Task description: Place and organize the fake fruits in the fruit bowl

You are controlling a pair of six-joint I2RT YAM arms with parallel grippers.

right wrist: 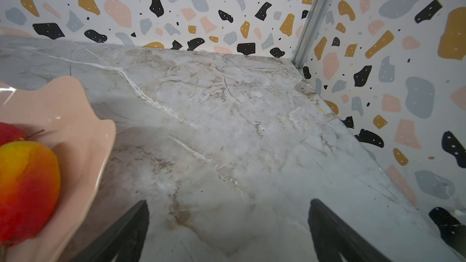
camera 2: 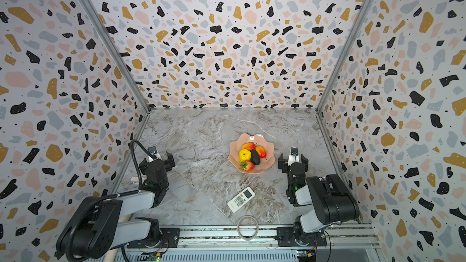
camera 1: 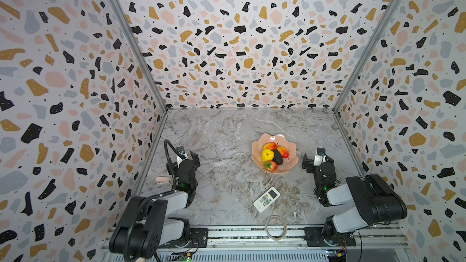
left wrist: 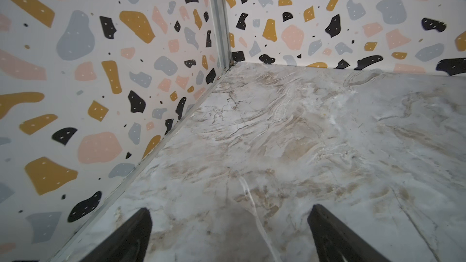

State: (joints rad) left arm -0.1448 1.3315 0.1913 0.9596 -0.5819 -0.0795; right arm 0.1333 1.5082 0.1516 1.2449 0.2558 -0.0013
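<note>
Pale-pink and glossy, the fruit bowl (camera 1: 292, 158) sits on the marble table (camera 1: 227, 134) with all five fake fruits inside it. The lumpy yellow one (camera 1: 267, 155) touches the avocado (camera 1: 278, 157), the strawberry (camera 1: 271, 165) lies at the bowl's near rim, and two oblong fruits (camera 1: 269, 145) lie toward its far side. By my judgement the placing is done. The left gripper (left wrist: 230, 207) hangs well apart from the bowl, jaws spread over bare marble. The right gripper (right wrist: 228, 200) hovers just beside the bowl, jaws likewise spread and holding nothing. The risk lies there: a sideways move of that arm toward the bowl could clip the wavy rim and jolt it, sending the strawberry or an oblong fruit sliding out over the slick glaze. The remote (camera 1: 266, 199) and clear ring (camera 1: 276, 228) lie nearer than the bowl, out of the way.
</note>
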